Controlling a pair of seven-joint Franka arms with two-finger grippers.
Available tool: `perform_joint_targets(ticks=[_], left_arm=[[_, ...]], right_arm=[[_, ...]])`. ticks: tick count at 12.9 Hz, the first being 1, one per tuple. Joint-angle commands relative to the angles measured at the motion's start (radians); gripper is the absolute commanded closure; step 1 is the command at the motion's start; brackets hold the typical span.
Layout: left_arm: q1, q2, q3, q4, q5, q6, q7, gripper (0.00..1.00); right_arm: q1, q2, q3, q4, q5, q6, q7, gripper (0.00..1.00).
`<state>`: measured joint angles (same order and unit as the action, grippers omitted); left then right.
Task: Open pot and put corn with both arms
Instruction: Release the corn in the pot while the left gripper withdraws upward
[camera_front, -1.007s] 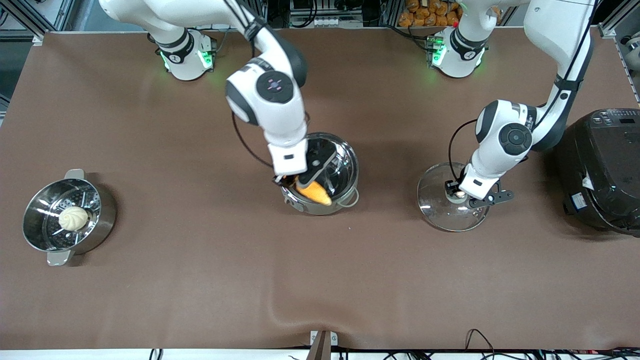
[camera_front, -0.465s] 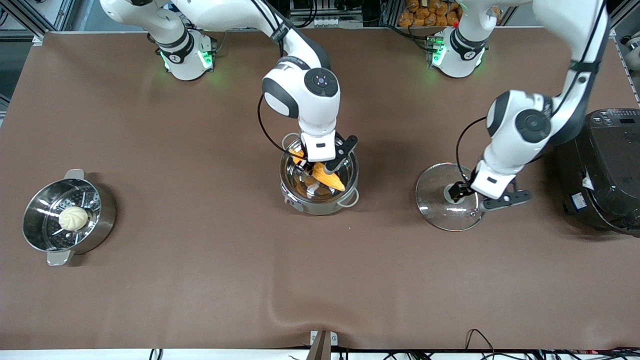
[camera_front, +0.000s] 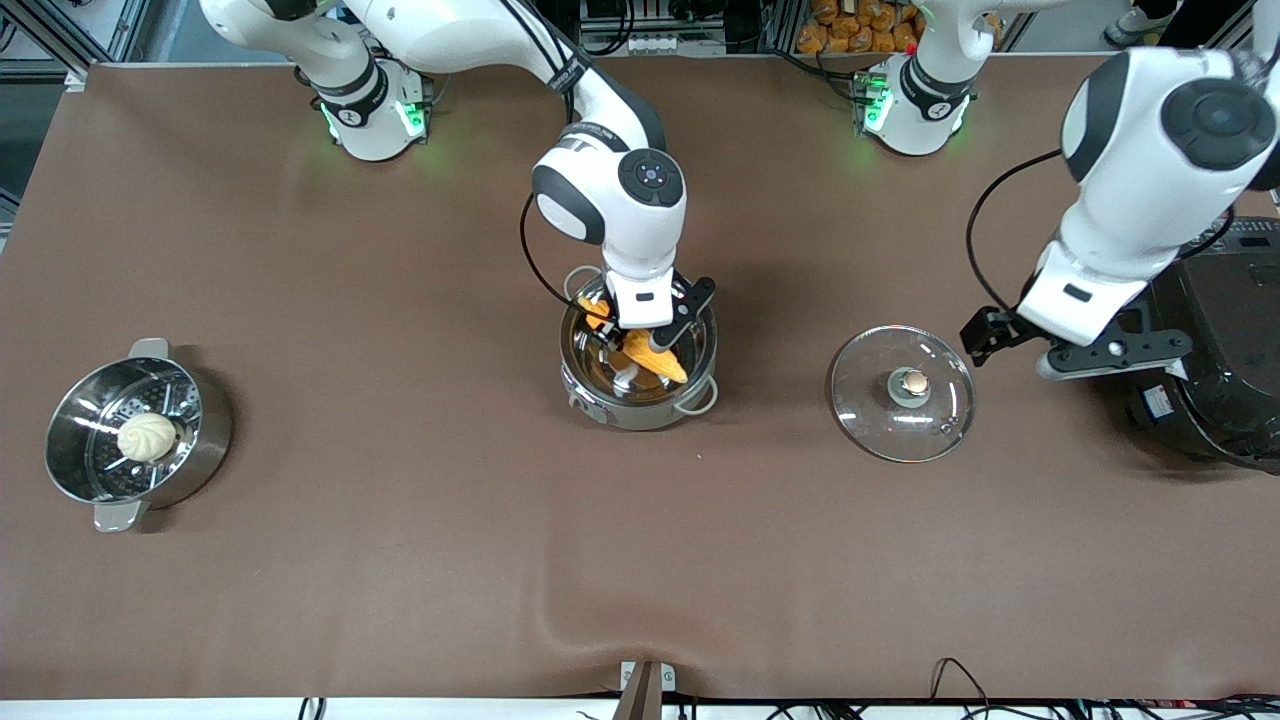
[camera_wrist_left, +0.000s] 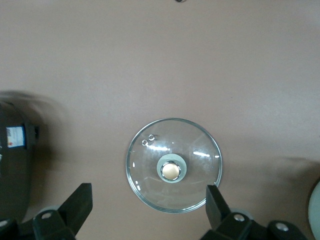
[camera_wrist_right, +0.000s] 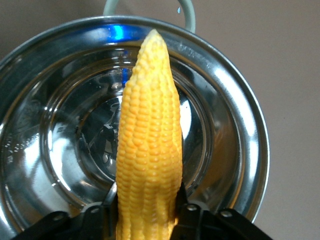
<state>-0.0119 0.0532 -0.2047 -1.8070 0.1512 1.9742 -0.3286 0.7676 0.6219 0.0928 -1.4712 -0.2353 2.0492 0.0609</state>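
Note:
The steel pot (camera_front: 598, 395) stands open at the table's middle. My right gripper (camera_front: 650, 345) is shut on the yellow corn (camera_front: 655, 361) and holds it over the pot's mouth; in the right wrist view the cob (camera_wrist_right: 148, 150) lies across the pot's shiny inside (camera_wrist_right: 60, 130), gripped near its thick end. The glass lid (camera_front: 902, 393) with its copper knob (camera_front: 909, 381) lies flat on the table toward the left arm's end. My left gripper (camera_front: 1075, 345) is open and empty, raised above the table beside the lid; the left wrist view shows the lid (camera_wrist_left: 174, 165) below it.
A large black cooker (camera_front: 1215, 340) stands at the left arm's end of the table, close to my left gripper. A steel steamer pot (camera_front: 190, 450) with a white bun (camera_front: 147, 437) sits at the right arm's end.
My left gripper let go of the lid's knob, opened and rose away toward the black cooker. My right gripper lowered the corn over the pot's middle.

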Motion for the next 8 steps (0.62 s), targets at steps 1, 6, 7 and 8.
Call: perform_joint_targets(ticks=[1,6,7,8], left_arm=[[0.010,-0.009,-0.012,0.028,0.007,-0.055,0.034,0.00],[0.004,-0.009,0.017,0.173,-0.085,-0.280,0.158,0.00],[0.006,-0.003,0.051,0.189,-0.143,-0.316,0.183,0.00],[0.006,-0.010,0.060,0.201,-0.150,-0.331,0.200,0.00]], right_arm=[[0.021,-0.002,-0.007,0.029,-0.013,-0.032,0.056,0.00],[-0.002,-0.014,-0.005,0.147,0.029,-0.187,0.100,0.00],[-0.017,-0.036,-0.007,0.152,0.056,-0.201,0.100,0.00],[-0.045,-0.059,-0.007,0.152,0.074,-0.210,0.096,0.00]])
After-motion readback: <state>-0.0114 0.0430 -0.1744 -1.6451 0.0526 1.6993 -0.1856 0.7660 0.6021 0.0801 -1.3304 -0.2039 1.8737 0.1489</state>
